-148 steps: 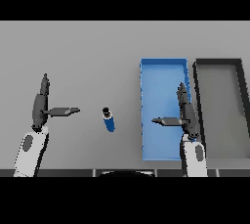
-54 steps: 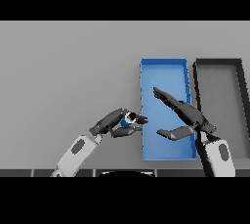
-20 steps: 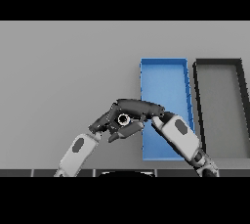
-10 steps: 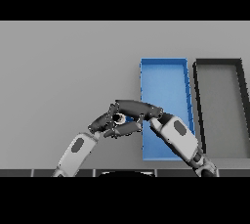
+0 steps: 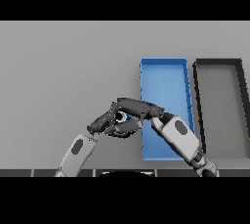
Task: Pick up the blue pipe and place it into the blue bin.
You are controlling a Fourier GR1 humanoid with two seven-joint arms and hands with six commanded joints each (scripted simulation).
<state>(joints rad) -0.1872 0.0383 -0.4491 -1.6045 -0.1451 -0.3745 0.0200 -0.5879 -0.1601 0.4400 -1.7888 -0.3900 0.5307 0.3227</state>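
The blue pipe [image 5: 126, 117] is held above the table just left of the blue bin [image 5: 163, 83], and only a small blue patch and its pale end show between the hands. My left hand [image 5: 103, 123] reaches in from the lower left with its fingers curled on the pipe's left side. My right hand [image 5: 138, 107] reaches across from the lower right, over the middle of the bin's left side. Its fingers lie on the far side of the pipe and its thumb sits on the near side. Most of the pipe is hidden by the two hands.
A dark grey bin [image 5: 219, 100] stands right of the blue bin, its long side touching or nearly touching it. Both bins are long and run away from me. The grey table [image 5: 68, 66] stretches to the left and back.
My right hand swung from over the blue bin across to the pipe held in my left hand, and its fingers have closed over it. The pipe has barely moved in the last second.
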